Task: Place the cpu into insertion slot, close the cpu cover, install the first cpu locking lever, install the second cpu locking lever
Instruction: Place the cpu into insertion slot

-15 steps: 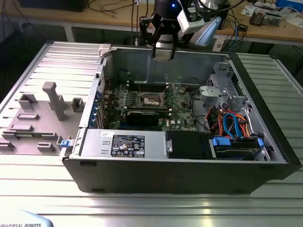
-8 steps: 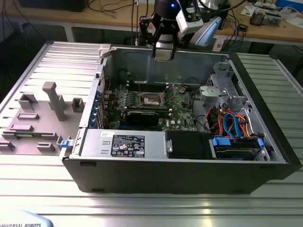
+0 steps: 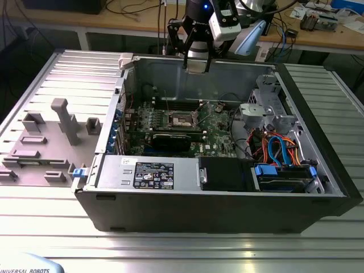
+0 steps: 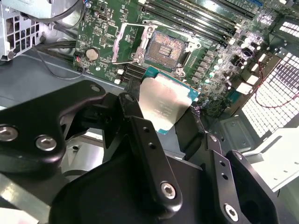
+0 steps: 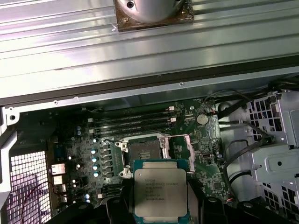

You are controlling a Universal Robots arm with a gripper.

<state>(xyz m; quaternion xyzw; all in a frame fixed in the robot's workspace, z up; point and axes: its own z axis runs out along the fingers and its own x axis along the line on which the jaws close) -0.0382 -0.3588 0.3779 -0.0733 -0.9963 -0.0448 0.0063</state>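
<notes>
Silver-grey metal catches our eye first: one cpu, clamped between the two black fingers of the gripper. The fingers are closed onto opposite edges of the chip, with no gap showing at either side. We count one arm, one chip, one insertion slot and one cpu cover.

The chip is nearly square, so we can pick out no clear long axis. Its shiny top faces the wrist cameras, and in the first wrist view its edges run about parallel to the socket's edges. A blue-green border shows around the metal top.

We see the socket uncovered, its dark centre exposed, while the cover frame is swung open and stands just beside it. The chip is well apart from the socket, not touching the green board.

In the exterior view the arm comes down from above with the gripper pointing downward. It hangs over the far wall of the one open computer case, which lies on a ribbed metal table. One long black graphics card sits near the socket.
</notes>
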